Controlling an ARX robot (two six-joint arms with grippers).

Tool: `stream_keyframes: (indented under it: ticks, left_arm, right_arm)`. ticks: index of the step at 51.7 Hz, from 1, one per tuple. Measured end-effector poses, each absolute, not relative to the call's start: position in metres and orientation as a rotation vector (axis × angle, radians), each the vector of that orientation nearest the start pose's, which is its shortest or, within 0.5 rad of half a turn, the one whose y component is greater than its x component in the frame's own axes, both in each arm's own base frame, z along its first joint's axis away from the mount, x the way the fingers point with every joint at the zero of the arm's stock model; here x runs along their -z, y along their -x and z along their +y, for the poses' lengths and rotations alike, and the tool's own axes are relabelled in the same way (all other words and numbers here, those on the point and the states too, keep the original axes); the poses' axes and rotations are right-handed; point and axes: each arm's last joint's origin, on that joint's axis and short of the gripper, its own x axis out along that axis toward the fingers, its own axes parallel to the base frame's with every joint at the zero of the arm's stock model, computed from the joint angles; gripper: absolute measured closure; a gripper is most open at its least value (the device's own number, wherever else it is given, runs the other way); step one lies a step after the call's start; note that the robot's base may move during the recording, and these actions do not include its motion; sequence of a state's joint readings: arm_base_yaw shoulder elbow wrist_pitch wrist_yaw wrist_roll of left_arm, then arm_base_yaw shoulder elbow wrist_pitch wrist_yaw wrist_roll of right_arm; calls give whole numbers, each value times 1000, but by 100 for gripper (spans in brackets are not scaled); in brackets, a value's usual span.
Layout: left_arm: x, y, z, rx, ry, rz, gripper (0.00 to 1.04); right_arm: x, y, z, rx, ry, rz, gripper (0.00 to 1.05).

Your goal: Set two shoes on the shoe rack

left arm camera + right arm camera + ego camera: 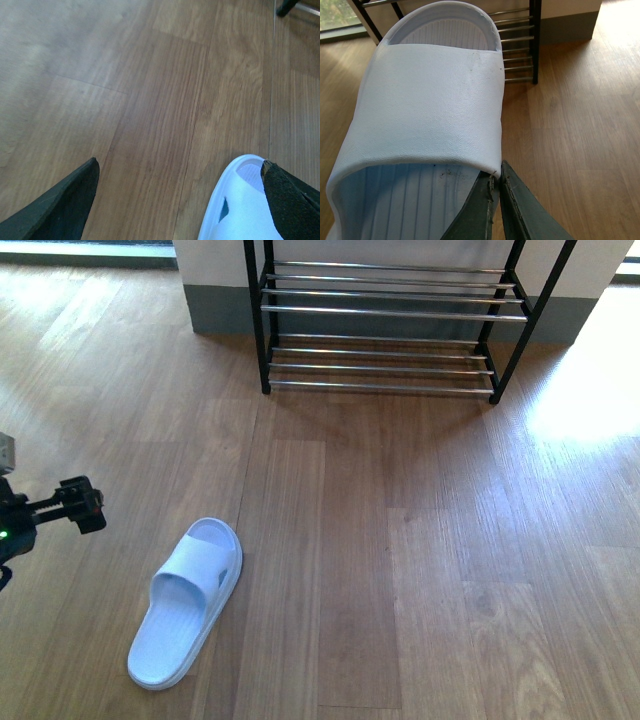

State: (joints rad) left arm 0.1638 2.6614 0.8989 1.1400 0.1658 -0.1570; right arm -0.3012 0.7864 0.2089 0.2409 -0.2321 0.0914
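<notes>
One pale blue slide [188, 600] lies on the wooden floor at the lower left, toe toward the rack. My left gripper [85, 508] hovers open to its left. In the left wrist view that slide [240, 210] sits by one dark finger [292, 200], with bare floor between the fingers of the gripper [180, 162]. My right gripper [496, 182] is shut on the side edge of the strap of a second pale blue slide [430, 100]; it is out of the front view. The shoe rack [390, 312] stands at the back, its rods bare, and it also shows behind the held slide [535, 45].
A white wall with a grey skirting [215, 310] runs behind the rack. Wooden floor [420, 540] stretches between the rack and the lying slide. Bright sunlight falls on the floor at the right [590, 390].
</notes>
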Motion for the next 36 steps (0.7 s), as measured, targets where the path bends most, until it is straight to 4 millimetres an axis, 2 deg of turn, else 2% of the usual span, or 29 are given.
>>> stream_keyframes:
  ticks: [6, 13, 17, 20, 27, 36]
  left_arm:
    - [118, -378, 47, 105, 286, 680, 9]
    - [144, -405, 14, 383, 277, 736, 9]
    - [151, -402, 1, 527, 289, 752, 9]
    - [151, -398, 0, 584, 295, 743, 9]
    - [150, -389, 12, 544, 273, 729, 9]
    - [138, -376, 31, 450, 250, 692, 9]
  right_arm:
    - [-175, -157, -42, 83, -179, 322, 104]
    - [-175, -157, -42, 83, -179, 322, 104]
    - [-175, -157, -42, 83, -179, 322, 104]
    - [-175, -157, -42, 83, -179, 322, 104]
    - [-175, -157, -42, 83, -179, 322, 104]
    - [-175, -157, -42, 83, -179, 322, 104]
